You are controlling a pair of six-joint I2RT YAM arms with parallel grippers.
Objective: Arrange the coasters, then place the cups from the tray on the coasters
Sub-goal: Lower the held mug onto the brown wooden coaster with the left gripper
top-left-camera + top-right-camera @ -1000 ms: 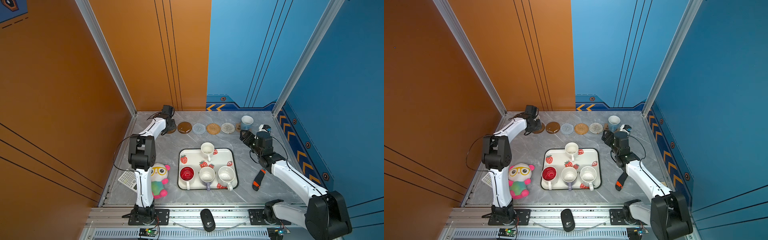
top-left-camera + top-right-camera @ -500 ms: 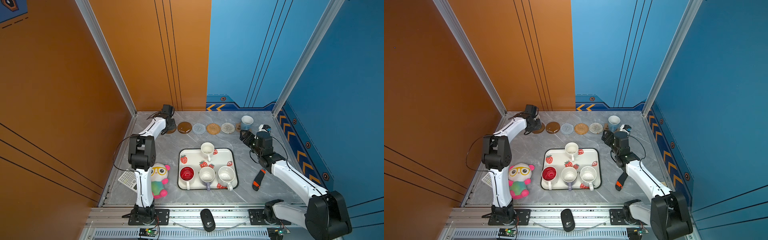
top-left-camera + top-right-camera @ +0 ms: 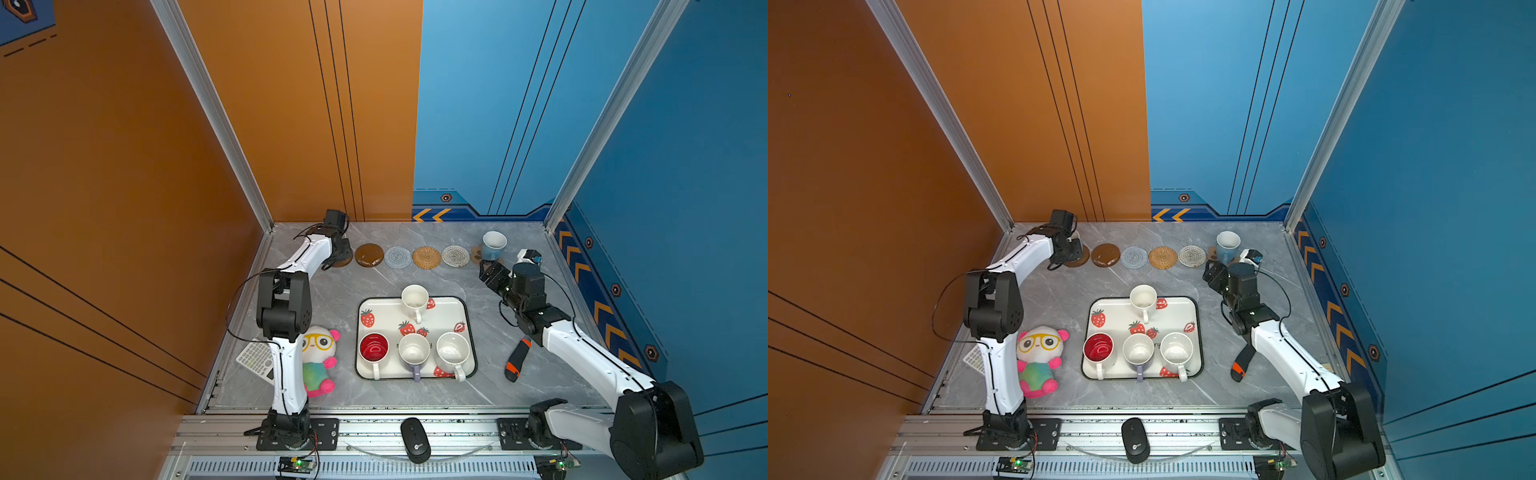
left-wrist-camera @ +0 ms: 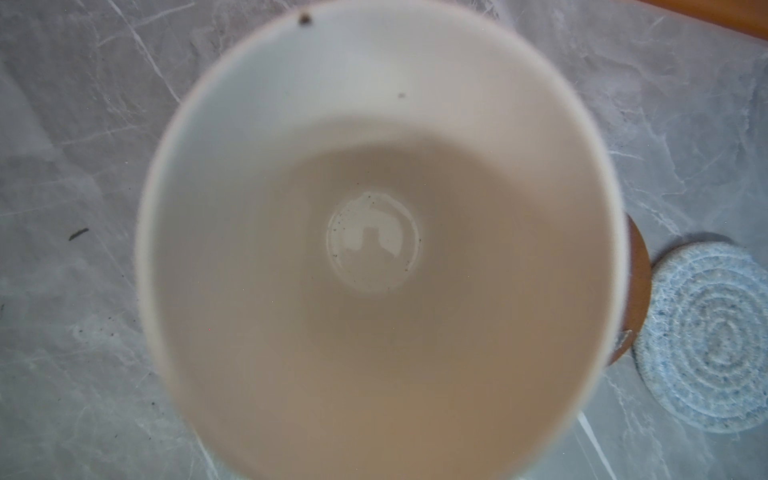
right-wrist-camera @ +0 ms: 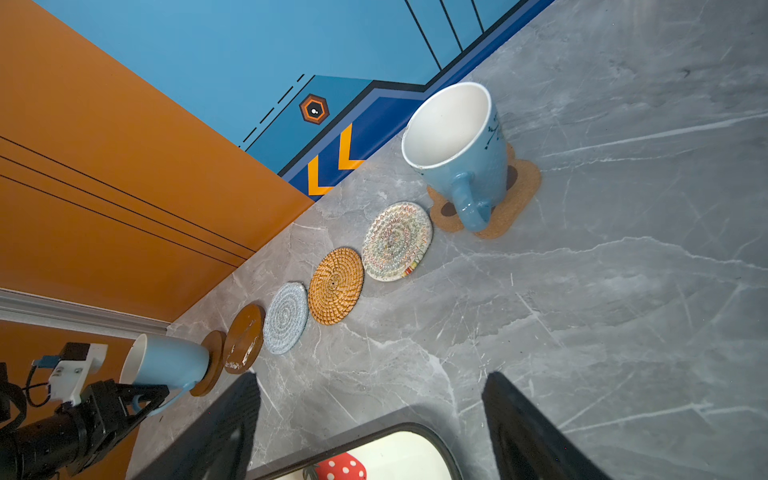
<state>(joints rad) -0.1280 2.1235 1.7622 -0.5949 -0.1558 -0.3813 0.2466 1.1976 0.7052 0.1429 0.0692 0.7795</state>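
Take the tray (image 3: 388, 309) as your clock centre, with twelve at the back wall. Its long axis runs nine to three. Four mugs stand upright on it, every handle pointing to six: a white mug (image 3: 414, 297) at the twelve edge, and along the six edge the red-inside mug (image 3: 373, 348), the lavender mug (image 3: 413, 352) and a second white mug (image 3: 452, 352). You have six mugs in all; the other two are light blue and off the tray. Six coasters lie in one line running nine to three, out toward twelve. From eleven across to one they are a brown disc (image 5: 216, 353), a second brown disc (image 3: 369, 254), the grey woven round (image 3: 397, 257), the tan woven round (image 3: 427, 257), the whitish woven round (image 3: 455, 255) and the paw-print coaster (image 3: 477, 252). The parked blue mug (image 3: 493, 245) stands upright on the paw-print coaster at one, handle toward about six. At eleven your left gripper (image 5: 143, 401) is pinched on the handle of the gripped blue mug (image 5: 168, 361). That mug is upright, mouth up, with its base at the first brown disc; you cannot tell whether its weight rests there. Your right gripper (image 5: 372, 376) hangs between one and two with its jaws spread wide, holding nothing.
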